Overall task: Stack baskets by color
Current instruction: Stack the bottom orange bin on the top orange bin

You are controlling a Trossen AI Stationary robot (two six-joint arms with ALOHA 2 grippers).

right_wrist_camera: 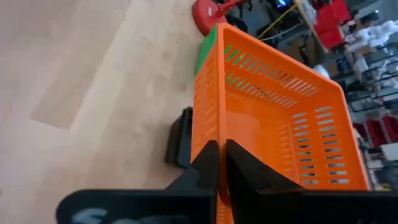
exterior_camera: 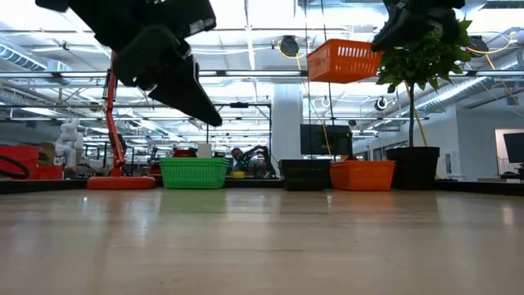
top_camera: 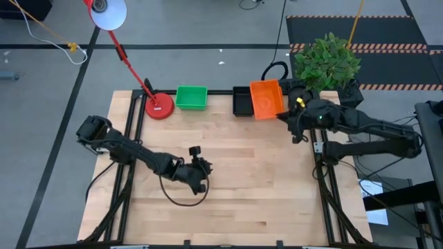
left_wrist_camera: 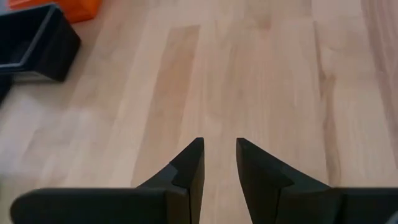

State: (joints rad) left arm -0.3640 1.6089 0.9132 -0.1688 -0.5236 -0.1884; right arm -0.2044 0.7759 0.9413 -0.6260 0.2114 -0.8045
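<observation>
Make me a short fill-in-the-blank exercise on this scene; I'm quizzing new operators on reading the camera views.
1. The right gripper holds a perforated plastic basket coloured ____.
2. That held basket hangs ____ the table, not on it.
3. The left gripper holds ____.
4. Beside the round red lamp base stands a plastic basket coloured ____.

Missing words: orange; above; nothing; green

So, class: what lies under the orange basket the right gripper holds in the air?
Below the lifted orange basket, pinched by the right gripper, another orange basket sits beside a black basket. From above, the lifted basket covers it.
</observation>
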